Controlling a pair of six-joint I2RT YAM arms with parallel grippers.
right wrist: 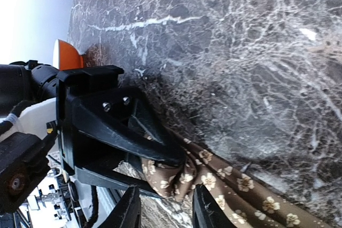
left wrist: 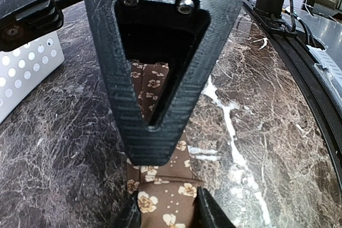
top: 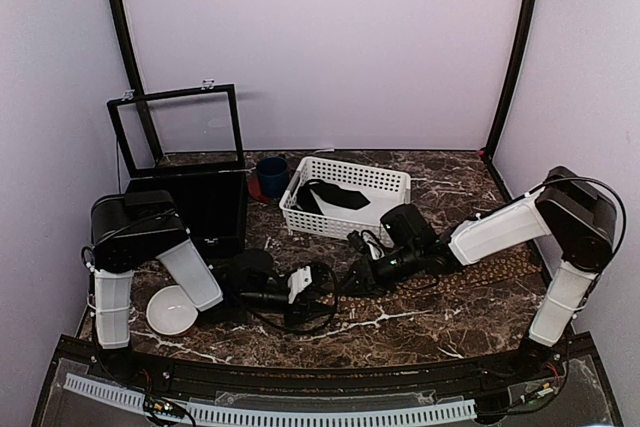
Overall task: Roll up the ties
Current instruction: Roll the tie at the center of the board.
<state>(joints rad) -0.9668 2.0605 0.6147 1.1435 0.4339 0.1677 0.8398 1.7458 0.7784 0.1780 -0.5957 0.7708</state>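
Between lavender walls point(top: 330, 47), on the dark veined marble table point(top: 430, 322), a dark brown cloth necktie point(left wrist: 179, 180) with tan flowers lies near the middle. The left gripper point(left wrist: 168, 214) is opening around its bunched end. Just right, the right gripper point(right wrist: 163, 209) stands over the cloth, fingers apart, clamping nothing. Farther back sits a white perforated plastic basket point(top: 390, 187).

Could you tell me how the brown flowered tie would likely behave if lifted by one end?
Probably floppy: the tie bunches and folds where the left fingers stand open around it, so its free length would likely droop. It lies thin and flat on the marble table, so probably light, and may drag rather than roll.
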